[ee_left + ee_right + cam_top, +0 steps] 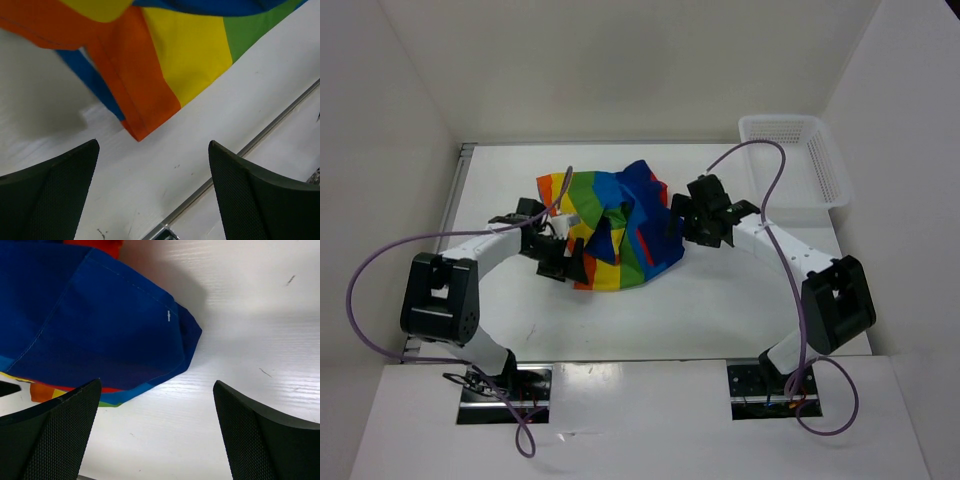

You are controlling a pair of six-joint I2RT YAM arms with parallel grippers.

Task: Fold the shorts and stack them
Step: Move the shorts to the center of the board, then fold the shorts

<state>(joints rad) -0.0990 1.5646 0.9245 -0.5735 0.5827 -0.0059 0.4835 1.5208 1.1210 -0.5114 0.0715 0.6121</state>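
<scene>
One pair of rainbow-striped shorts (615,228) lies bunched in a loose heap at mid-table, not flat and not folded. The heap's longest extent runs roughly left to right across the white table (720,300). Which way the waistband points cannot be told from the crumple. Dark blue cloth sits at the far right of the heap; orange, yellow and green stripes fan toward the near-left edge.

Left gripper (153,145) is at the near-left side of the heap, fingers spread wide with only bare table between them. An orange hemmed corner of the shorts lies just ahead of the gap, with yellow and green stripes beyond it — the cloth is not between the fingers.

Right gripper (157,385) is at the right side of the heap, fingers likewise spread and holding nothing. A dark blue panel with a stitched edge lies ahead and to the left of the gap, close to one finger; contact cannot be told.

White plastic basket (825,160) stands at the far right corner of the table, well apart from the shorts.
</scene>
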